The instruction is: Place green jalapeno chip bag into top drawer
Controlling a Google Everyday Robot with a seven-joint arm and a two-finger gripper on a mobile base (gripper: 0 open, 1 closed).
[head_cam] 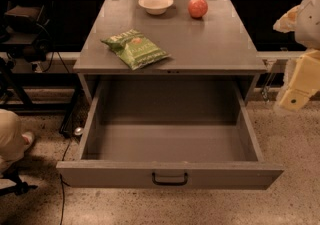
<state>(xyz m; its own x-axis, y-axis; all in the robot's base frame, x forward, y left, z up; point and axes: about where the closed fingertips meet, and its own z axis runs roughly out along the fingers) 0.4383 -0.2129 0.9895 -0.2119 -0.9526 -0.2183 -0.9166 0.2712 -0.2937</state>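
The green jalapeno chip bag (135,48) lies flat on the grey cabinet top (210,44), near its front left edge. The top drawer (170,174) is pulled fully out below it, with nothing inside and a small dark handle (170,179) at the centre of its front panel. My gripper (299,81) is at the far right edge of the view, pale and blurred, level with the cabinet's front right corner and well apart from the bag.
A white bowl (156,3) and a red apple (198,7) sit at the back of the cabinet top. Cables and dark equipment (25,29) stand to the left. A person's leg and shoe (12,141) are at the lower left on the speckled floor.
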